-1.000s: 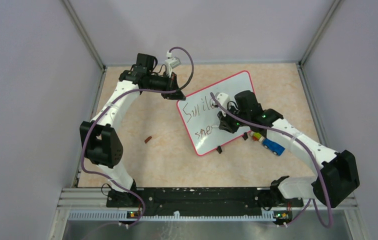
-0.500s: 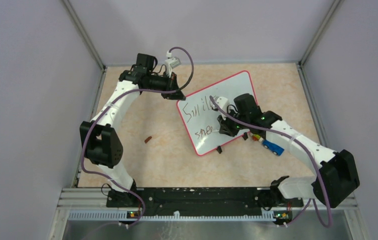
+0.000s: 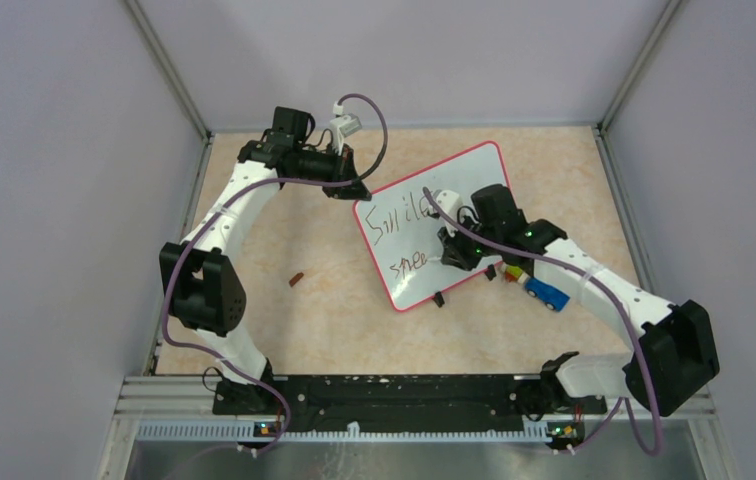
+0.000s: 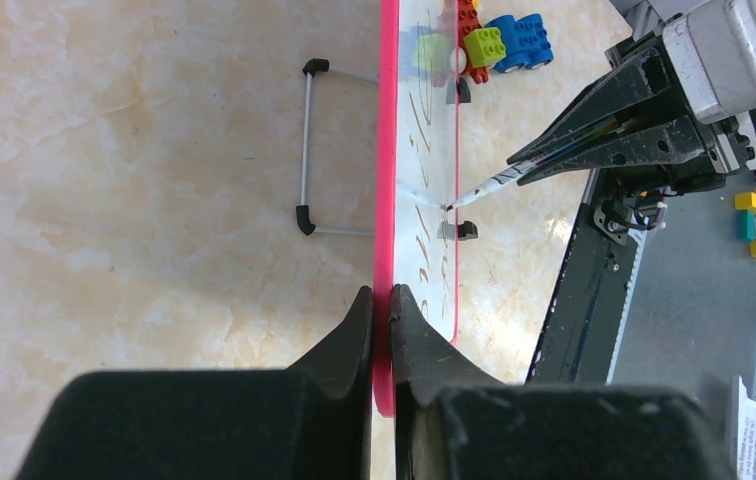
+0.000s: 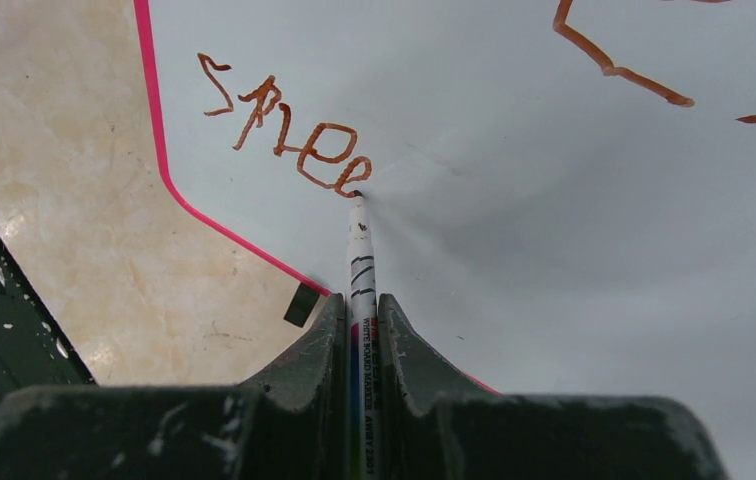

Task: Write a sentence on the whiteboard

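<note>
L gripper pinching glossy whiteboard rim, R gripper clamping thin marker

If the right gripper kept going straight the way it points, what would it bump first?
The rectangular whiteboard with the pink rim: the right gripper holds a white marker pen whose tip touches it, beside the brownish-red writing.

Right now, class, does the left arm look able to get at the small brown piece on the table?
Probably not yet: the left gripper is shut on the whiteboard. The brown piece lies in the open beside that arm, so only this grip hinders.
</note>
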